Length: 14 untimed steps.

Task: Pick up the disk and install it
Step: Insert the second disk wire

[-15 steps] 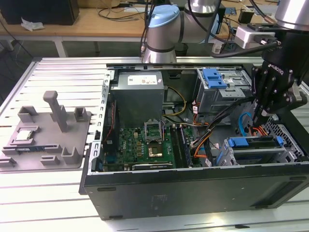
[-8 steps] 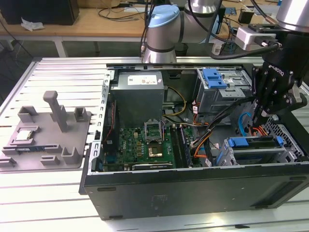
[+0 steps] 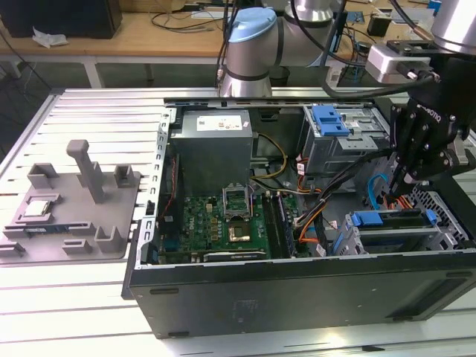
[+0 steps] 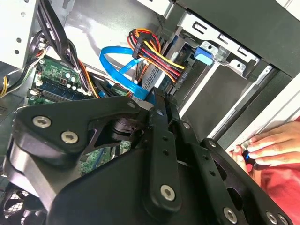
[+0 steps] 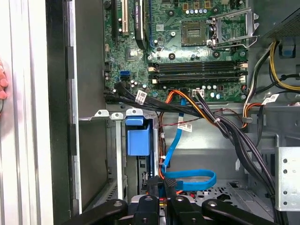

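The disk [image 3: 390, 221], with its blue frame uppermost, sits inside the lower drive cage at the exterior view's right end of the open computer case [image 3: 297, 290]. In the first wrist view its blue frame [image 5: 139, 140] stands in the cage slot. My gripper [image 3: 394, 192] hangs just above that cage with its fingers drawn together. In both wrist views the gripper [image 5: 161, 183] [image 4: 161, 101] has its tips at the end of a blue data cable [image 5: 187, 180]. A plug with red, yellow and orange wires [image 4: 157, 56] goes into the drive beside them.
A person's hands are beyond the case's outer edge near the cage. An upper grey cage carries a blue latch plate [image 3: 329, 119]. The motherboard [image 3: 223, 219], power supply [image 3: 212, 141] and black cable bundles [image 5: 225, 126] crowd the case. A grey fixture [image 3: 74, 208] lies far left.
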Each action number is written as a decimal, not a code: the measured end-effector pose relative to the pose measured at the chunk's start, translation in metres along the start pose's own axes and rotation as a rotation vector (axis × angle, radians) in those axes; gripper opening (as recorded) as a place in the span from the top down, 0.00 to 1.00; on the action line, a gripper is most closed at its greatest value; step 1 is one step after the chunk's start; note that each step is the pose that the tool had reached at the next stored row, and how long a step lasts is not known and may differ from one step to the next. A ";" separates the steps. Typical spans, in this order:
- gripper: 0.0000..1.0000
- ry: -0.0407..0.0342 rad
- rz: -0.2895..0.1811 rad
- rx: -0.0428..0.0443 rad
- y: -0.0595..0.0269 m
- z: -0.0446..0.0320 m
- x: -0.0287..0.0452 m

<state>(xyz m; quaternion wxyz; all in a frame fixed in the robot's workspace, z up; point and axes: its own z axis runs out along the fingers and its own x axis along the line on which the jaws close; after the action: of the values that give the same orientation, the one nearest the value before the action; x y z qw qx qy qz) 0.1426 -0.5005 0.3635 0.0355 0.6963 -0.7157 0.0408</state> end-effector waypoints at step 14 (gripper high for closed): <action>0.84 -0.0638 0.000 0.0020 -0.0036 0.0024 0.0221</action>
<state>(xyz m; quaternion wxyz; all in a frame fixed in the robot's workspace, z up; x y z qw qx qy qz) 0.1456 -0.5229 0.3636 0.0119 0.6972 -0.7165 0.0193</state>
